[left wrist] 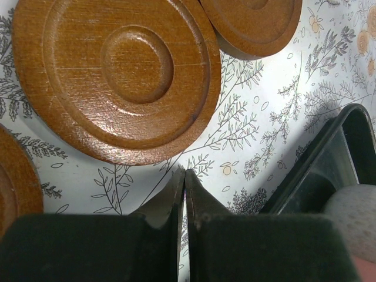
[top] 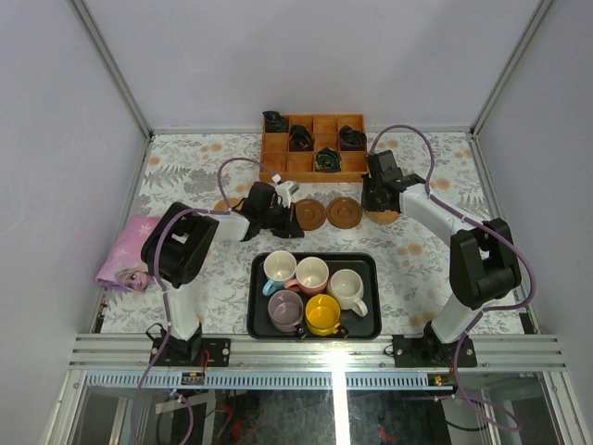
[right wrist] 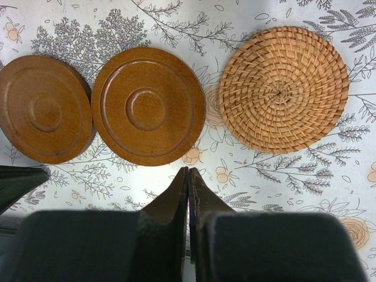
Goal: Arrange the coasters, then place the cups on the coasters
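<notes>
Closed black fingers fill the bottom of both wrist views. Your left gripper (left wrist: 183, 176) has its jaws pressed together with nothing between them. It points at a dark brown coaster (left wrist: 117, 76) just ahead, with a second brown coaster (left wrist: 252, 23) at top right, a third brown coaster (left wrist: 14, 188) at the left edge, and a corner of the black tray (left wrist: 329, 158) to the right. Your right gripper (right wrist: 188, 171) is likewise pinched together and empty above the flowered tablecloth (right wrist: 329, 194). Ahead of it a pair of brown coasters (right wrist: 147, 106) lies with edges meeting, and a tan woven coaster (right wrist: 284, 88) lies apart at right. From overhead, you see all five cups standing in the tray, none on a coaster: light blue cup (top: 279, 268), pink cup (top: 311, 274), cream-white cup (top: 346, 287), mauve-grey cup (top: 284, 309), yellow cup (top: 322, 313).
</notes>
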`<state>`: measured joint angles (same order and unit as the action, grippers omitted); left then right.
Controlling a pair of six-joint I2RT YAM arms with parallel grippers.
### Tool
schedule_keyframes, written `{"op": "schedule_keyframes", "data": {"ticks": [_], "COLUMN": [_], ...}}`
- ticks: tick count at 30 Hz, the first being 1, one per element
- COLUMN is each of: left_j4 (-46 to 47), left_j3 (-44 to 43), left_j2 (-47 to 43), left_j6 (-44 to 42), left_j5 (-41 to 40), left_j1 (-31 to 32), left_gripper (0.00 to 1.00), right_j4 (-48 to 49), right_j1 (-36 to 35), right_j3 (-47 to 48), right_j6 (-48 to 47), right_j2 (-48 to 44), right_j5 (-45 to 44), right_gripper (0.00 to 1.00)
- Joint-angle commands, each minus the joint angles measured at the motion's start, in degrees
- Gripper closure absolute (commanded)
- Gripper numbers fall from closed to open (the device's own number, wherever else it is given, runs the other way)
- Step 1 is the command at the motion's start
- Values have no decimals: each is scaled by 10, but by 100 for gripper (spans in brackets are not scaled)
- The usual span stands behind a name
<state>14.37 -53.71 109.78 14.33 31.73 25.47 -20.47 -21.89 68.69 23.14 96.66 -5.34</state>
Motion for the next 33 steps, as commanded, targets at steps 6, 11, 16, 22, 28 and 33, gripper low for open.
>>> {"op": "schedule_keyframes", "data": {"ticks": [6,11,16,22,28,33], "left_j4": [20,24,26,25,25,16], "left_j3": [-9,-10,-15,-24,-25,-18], "left_j2": [21,26,30,36,38,28], "left_j6": [5,7,5,3,3,-7], "left_j5": [-17,-30,-41,-52,-55,-40], "left_j1": [4,3,4,3,2,2], "left_gripper": [100,100,100,100,100,100], "right_j4": [-1,-4,-5,-4,-4,-8], "right_j1": [-7,-7,-7,-6,-7,-7], "right_j3": [9,14,16,16,17,18], "right_j6": [-2,-6,-8,-7,-6,-8], "right_j2": [-24,-17,-17,-17,-17,-17], "right_j5": [-10,-7,-7,-2,4,4], "right_gripper": [100,100,100,100,100,100]}}
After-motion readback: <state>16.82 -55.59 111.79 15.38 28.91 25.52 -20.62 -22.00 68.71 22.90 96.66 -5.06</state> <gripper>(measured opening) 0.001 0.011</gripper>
